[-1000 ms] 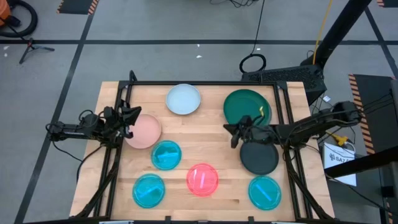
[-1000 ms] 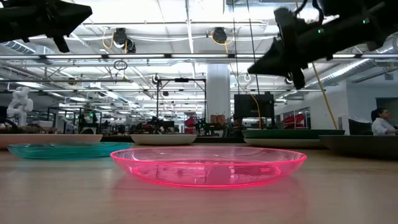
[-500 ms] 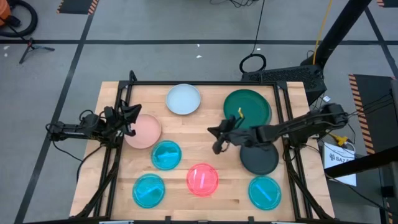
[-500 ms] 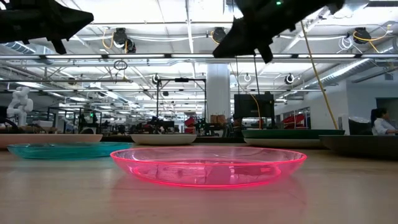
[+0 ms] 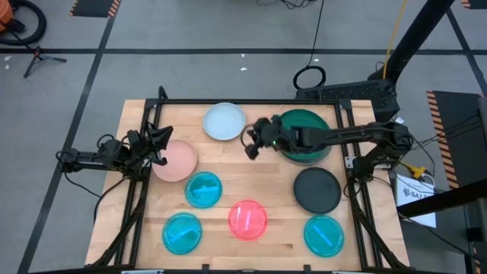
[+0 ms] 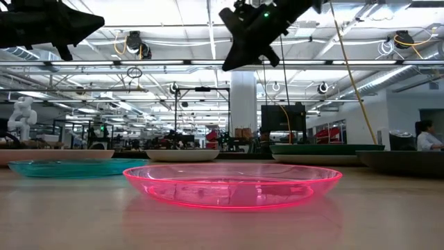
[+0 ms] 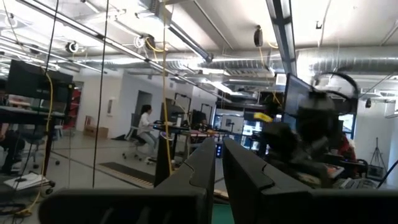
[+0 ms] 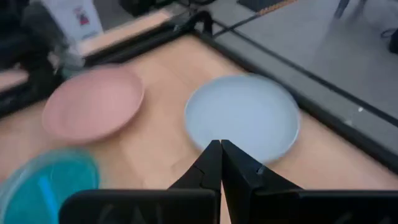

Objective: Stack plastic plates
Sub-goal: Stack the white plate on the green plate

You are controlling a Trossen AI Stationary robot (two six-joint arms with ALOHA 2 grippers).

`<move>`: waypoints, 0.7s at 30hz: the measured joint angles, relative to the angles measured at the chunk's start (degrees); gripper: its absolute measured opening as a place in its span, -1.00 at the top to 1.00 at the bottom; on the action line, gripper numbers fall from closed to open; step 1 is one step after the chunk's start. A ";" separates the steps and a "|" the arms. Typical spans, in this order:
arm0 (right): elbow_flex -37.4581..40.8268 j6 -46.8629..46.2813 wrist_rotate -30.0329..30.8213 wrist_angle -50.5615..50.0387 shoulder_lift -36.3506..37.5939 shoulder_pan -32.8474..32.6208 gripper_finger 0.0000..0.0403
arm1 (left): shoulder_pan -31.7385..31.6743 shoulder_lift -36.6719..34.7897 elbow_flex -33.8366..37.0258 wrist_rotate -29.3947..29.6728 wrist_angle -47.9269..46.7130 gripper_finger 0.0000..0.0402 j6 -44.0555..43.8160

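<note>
Only two plates stacked; right gripper closed, raised beside pale blue-white plate.

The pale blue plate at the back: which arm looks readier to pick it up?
The right: its hand hangs just beside the pale blue plate, pointing at it. The left hand waits by the pink plate.

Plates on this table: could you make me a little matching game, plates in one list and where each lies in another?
Plates:
1. pale blue-white plate
2. black plate
3. red-pink plate
4. peach-pink plate

Places, seen from above:
A. near the table's front edge, with a cyan plate on either side
B. by the left gripper
C. at the back of the table, close to the right gripper
D. on the right side, in front of the dark green plate

Pairs: 1-C, 2-D, 3-A, 4-B
</note>
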State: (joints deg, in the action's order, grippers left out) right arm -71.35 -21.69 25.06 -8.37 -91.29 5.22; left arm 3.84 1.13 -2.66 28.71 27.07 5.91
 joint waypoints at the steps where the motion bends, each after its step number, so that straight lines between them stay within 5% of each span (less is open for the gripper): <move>1: -1.00 0.14 -0.51 0.09 -0.53 1.11 1.00 | 0.00 0.00 0.00 0.00 -0.02 0.83 0.02; 12: -19.34 4.62 -11.77 -0.47 -14.17 10.80 1.00 | 0.00 -0.02 0.00 -0.55 -3.35 0.83 -5.64; 21: -31.90 4.42 -11.75 -6.96 -23.93 13.96 1.00 | 0.00 -0.02 0.00 -3.28 -3.76 0.83 -7.98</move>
State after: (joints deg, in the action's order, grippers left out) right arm -103.26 -17.27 13.32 -15.33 -115.22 19.19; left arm 3.84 1.11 -2.66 25.43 23.31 -2.07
